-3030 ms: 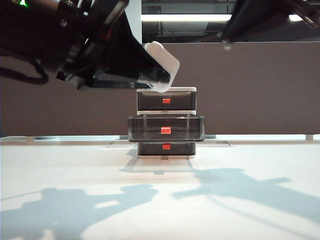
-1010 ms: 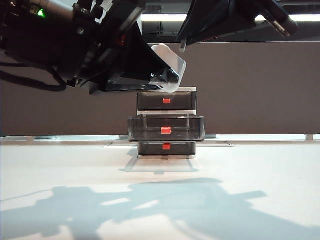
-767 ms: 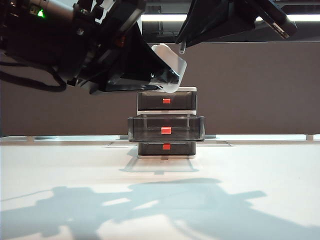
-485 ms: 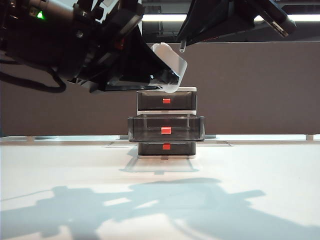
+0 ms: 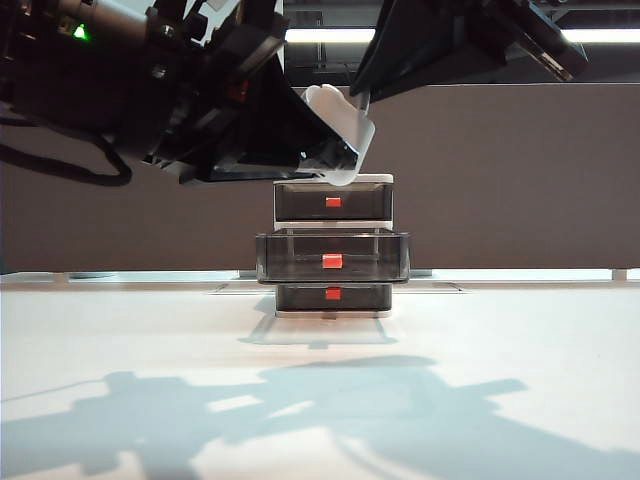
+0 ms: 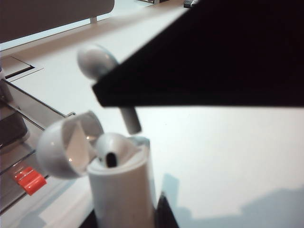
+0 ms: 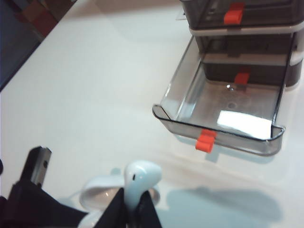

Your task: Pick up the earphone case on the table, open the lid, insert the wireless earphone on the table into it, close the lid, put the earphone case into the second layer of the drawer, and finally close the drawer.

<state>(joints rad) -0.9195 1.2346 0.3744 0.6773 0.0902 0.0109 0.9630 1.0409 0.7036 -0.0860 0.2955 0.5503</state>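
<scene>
The white tabletop is the broadest thing here, smooth and hard. On it, well back, stands the drawer, a light plastic unit that would likely skid if pushed off-axis; its second layer is pulled out and bare inside, best shut by pressing squarely on the red-orange tab. In front of the unit, the left pincer is part-closed around the lower body of the earphone case, which stands upright with the lid swung open to one side; glossy rounded plastic like this is slippery, so the flat sides low down look the safest hold, clear of the hinge. Just above the case's mouth, the right pincer is pinched nearly shut on the stem of the wireless earphone, bud uppermost: tiny, light, slick, and easily twisted, so it wants a gentle, straight descent.
</scene>
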